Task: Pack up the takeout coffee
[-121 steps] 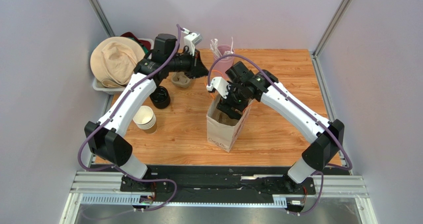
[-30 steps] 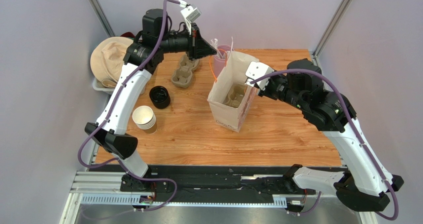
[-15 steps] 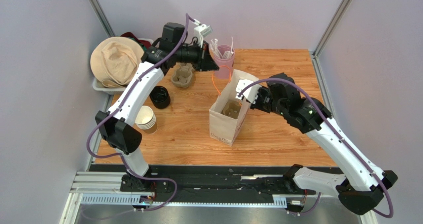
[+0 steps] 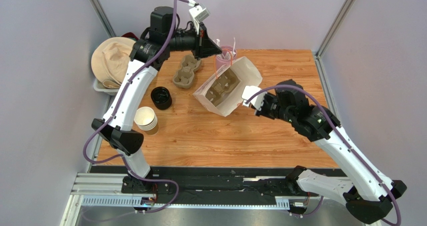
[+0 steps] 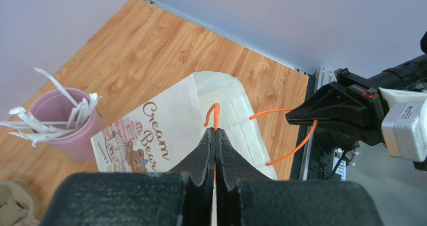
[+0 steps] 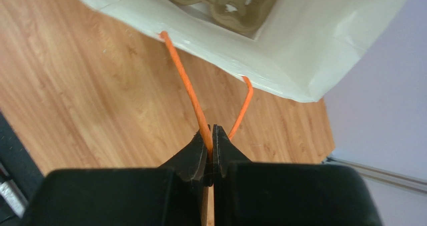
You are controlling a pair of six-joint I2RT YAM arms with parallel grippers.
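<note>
A white paper bag (image 4: 235,88) printed "Cream Bear" (image 5: 160,136) hangs tilted over the table's middle, its mouth facing the near right. A cardboard cup carrier (image 4: 222,84) lies inside it (image 6: 225,1). My left gripper (image 4: 215,50) is shut on one orange handle (image 5: 212,115) at the back, above the bag. My right gripper (image 4: 256,107) is shut on the other orange handle (image 6: 186,88) at the bag's right. The takeout coffee is not in view.
A second cup carrier (image 4: 186,71), a black round lid (image 4: 161,97) and a nested stack of paper cups (image 4: 146,119) sit on the left. A pink cup of white sticks (image 4: 225,60) stands behind the bag. A tan hat (image 4: 114,61) fills a bin at far left.
The bag stood upright half a second ago; now it is raised, shifted toward the back and tipped over. The left gripper has risen, and the right gripper has moved to the right.
</note>
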